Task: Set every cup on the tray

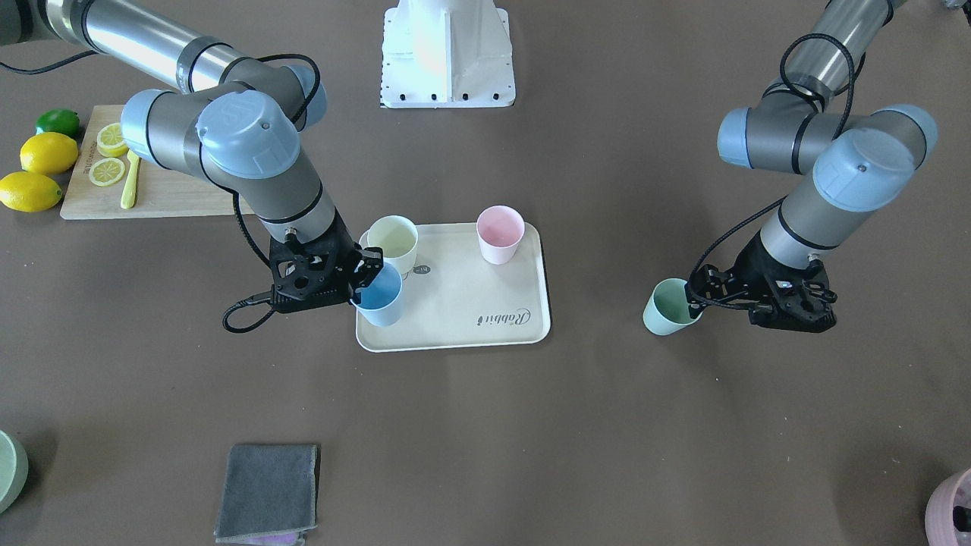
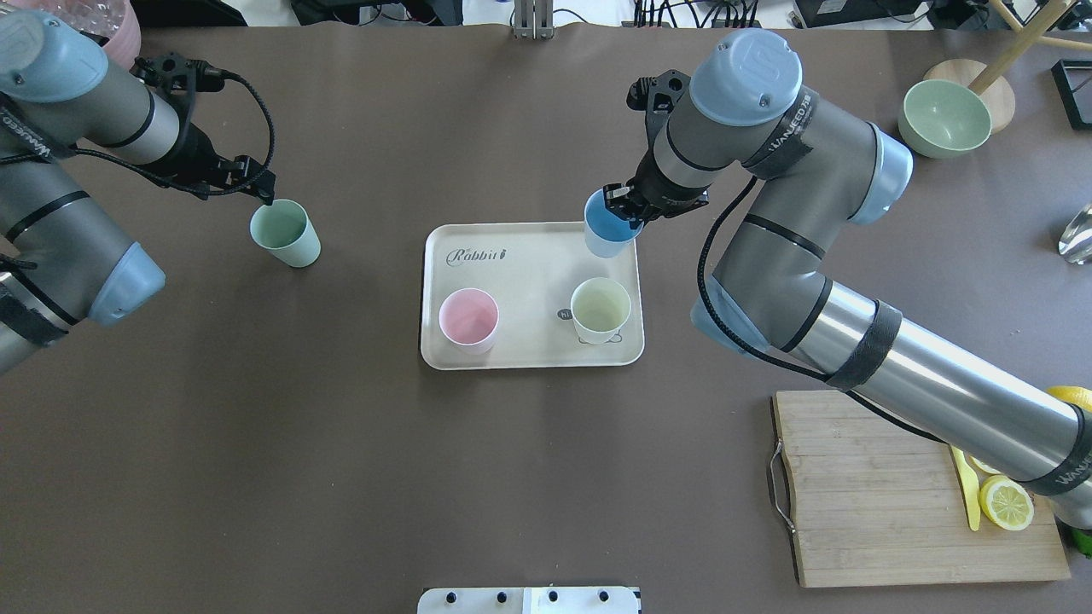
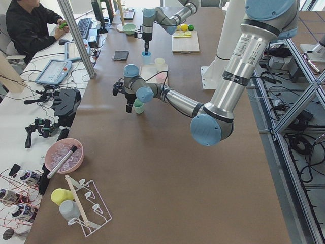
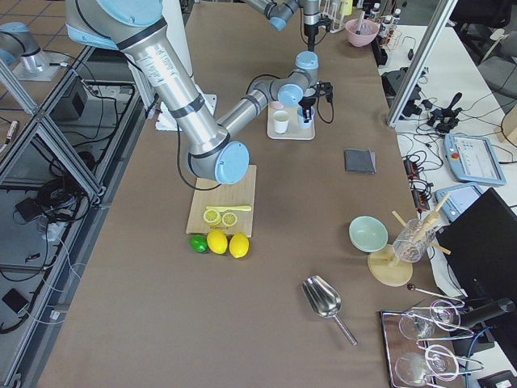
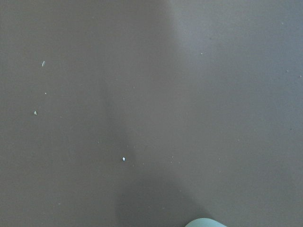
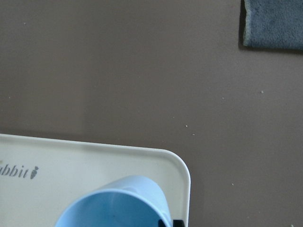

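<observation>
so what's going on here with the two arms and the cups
The robot is gathering cups onto the cream tray. The pink cup and pale yellow cup already stand on it. The right claw grips the light blue cup by its rim at the tray's far corner. The left claw is at the rim of the mint green cup, which is still off the tray on the table.

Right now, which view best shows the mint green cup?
The overhead exterior view: the mint green cup stands unobstructed, with the left gripper at its rim. Front-facing, the gripper covers one side. Exterior left shows it small; left wrist only a sliver; exterior right not at all.
</observation>
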You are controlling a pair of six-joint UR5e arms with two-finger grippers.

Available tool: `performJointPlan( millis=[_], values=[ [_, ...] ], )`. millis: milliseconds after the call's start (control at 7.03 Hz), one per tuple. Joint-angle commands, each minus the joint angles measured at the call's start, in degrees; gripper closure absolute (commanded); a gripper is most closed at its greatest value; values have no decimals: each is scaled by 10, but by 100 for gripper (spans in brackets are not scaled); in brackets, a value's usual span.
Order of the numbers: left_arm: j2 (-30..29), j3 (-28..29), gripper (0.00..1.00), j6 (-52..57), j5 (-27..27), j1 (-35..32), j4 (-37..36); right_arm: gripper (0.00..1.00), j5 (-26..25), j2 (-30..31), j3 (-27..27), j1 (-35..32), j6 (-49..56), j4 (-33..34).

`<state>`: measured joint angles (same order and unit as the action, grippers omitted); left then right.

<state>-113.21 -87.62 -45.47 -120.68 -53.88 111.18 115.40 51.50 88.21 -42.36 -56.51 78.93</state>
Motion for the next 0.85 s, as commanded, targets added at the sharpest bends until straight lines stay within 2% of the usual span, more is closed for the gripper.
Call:
performJointPlan(
  millis=[0,142,284,427,711],
  values=[
    [-2,0,3,-23,5,31,0,100,0,2,-1,0,0,0],
    [-1,-1,13,-24,12,34,0,100,0,3,-1,-1,0,0],
    [1,0,33,-23,12,34,1,100,0,4,-1,0,0,0],
    [4,-1,49,-17,12,34,1,100,0,3,0,0,-1,0],
    [4,-2,96,-9,12,33,20,100,0,4,-1,7,-1,0]
  ],
)
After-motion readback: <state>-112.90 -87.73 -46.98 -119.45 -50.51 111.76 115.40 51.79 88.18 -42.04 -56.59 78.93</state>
